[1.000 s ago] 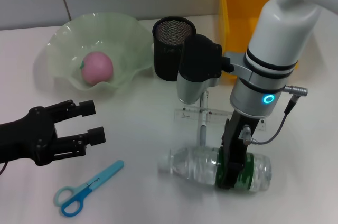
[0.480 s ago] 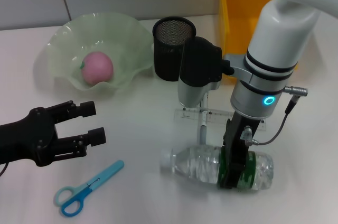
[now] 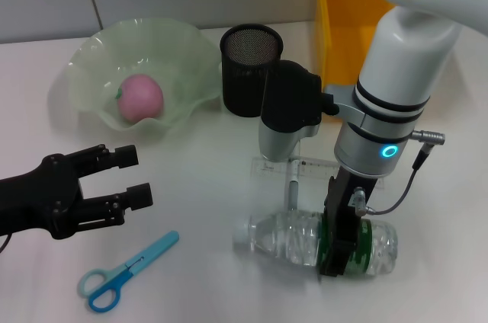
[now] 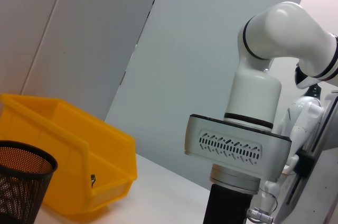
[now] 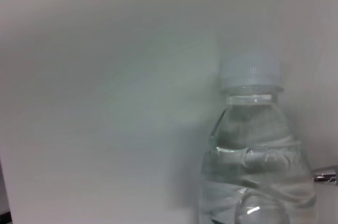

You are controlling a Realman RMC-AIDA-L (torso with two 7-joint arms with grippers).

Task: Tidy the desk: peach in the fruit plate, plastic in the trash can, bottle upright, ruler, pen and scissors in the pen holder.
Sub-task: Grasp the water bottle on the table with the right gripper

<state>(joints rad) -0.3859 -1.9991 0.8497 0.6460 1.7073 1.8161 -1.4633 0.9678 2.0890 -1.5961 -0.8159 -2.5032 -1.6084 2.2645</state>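
Looking down from the head camera, I see my right gripper (image 3: 338, 243) pointing straight down at the bottle (image 3: 316, 238). The bottle lies on its side on the white desk (image 3: 198, 186), with its white cap pointing toward my left. The dark fingers (image 3: 332, 251) sit on both sides of the bottle at its green label, and they look clenched on it. In the right wrist view the bottle (image 5: 253, 150) shows close up on the right, with its white cap (image 5: 249, 73) blurred against the desk.

Just behind the bottle lies the clear ruler (image 3: 313, 167), flat on the desk. The pen (image 3: 292, 190) lies across it, with one end close to the bottle. My right arm hides part of both.

My left gripper (image 3: 122, 178) hangs over the desk on my left side, well apart from the bottle. Its two fingers are spread and hold nothing. The blue scissors (image 3: 122, 273) lie flat on the desk near it, a bit closer to me.

The peach (image 3: 139, 98) sits in the green plate (image 3: 183, 45) at the back left. The black mesh pen holder (image 3: 250, 71) stands upright just beside the plate. The yellow bin (image 3: 339, 18) stands behind my right arm. The left wrist view shows the pen holder (image 4: 21, 187) and the bin (image 4: 68, 160) side by side, with my right arm (image 4: 253, 129) near them.
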